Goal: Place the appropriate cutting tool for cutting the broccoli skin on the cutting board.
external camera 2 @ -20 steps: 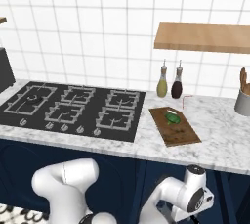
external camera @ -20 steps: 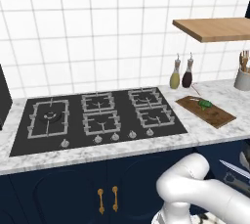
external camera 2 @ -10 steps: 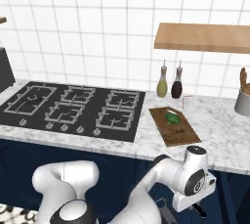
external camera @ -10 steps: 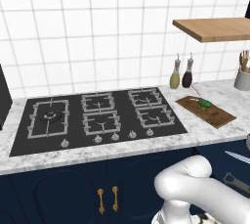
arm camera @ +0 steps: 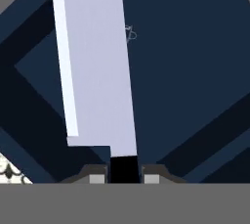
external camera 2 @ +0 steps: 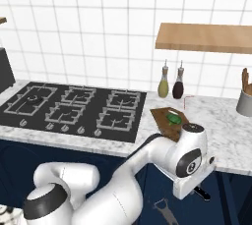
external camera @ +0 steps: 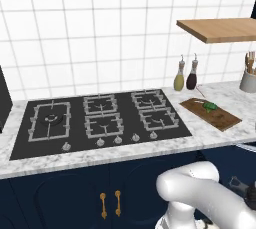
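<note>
Silver-bladed knife (arm camera: 97,66) clamped in hand (arm camera: 124,175) by black handle, blade pointing straight out

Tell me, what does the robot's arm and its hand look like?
The glossy white arm is made of fat rounded tube sections with dark bands at the joints. A black round disc sits on its wrist. Its boxy white gripper ends in two small dark fingertips.
</note>
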Robot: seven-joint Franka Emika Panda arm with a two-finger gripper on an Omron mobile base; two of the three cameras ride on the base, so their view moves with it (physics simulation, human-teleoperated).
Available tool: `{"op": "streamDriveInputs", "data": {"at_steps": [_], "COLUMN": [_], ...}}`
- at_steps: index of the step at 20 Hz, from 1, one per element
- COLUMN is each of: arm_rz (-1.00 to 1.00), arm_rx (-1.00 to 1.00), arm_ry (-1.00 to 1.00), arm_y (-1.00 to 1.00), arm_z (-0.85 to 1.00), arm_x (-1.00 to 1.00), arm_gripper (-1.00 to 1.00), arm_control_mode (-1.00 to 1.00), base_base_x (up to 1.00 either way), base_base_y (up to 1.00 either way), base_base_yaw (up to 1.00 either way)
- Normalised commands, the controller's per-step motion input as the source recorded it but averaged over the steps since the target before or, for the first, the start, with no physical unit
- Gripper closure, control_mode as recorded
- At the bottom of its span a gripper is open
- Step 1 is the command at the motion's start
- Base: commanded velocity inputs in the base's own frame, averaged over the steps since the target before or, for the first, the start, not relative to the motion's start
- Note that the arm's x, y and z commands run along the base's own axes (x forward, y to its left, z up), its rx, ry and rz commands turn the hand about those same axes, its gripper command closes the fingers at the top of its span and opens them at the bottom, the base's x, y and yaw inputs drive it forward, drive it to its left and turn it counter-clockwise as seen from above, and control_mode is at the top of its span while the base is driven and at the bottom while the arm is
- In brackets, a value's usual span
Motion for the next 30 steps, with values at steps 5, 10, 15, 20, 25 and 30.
{"op": "streamDriveInputs", "data": {"at_steps": [5,10,15,20,25,30], "arm_rz": [0.04,0.05,0.09,0.12,0.14,0.14], "arm_rx": [0.0,0.0,0.0,0.0,0.0,0.0], "arm_ry": [-0.16,-0.21,-0.2,-0.1,0.0,0.01], "arm_y": [0.01,0.05,0.12,0.1,0.0,0.0], "arm_z": [0.49,0.25,0.1,0.0,-0.03,-0.13], "arm_x": [0.75,0.86,0.89,0.98,0.9,0.49], "arm_gripper": [1.0,1.0,1.0,1.0,1.0,1.0], "arm_control_mode": [-1.0,-1.0,-1.0,-1.0,-1.0,-1.0], "base_base_x": [0.0,0.0,0.0,0.0,0.0,0.0], "base_base_y": [0.0,0.0,0.0,0.0,0.0,0.0], "base_base_yaw": [0.0,0.0,0.0,0.0,0.0,0.0]}}
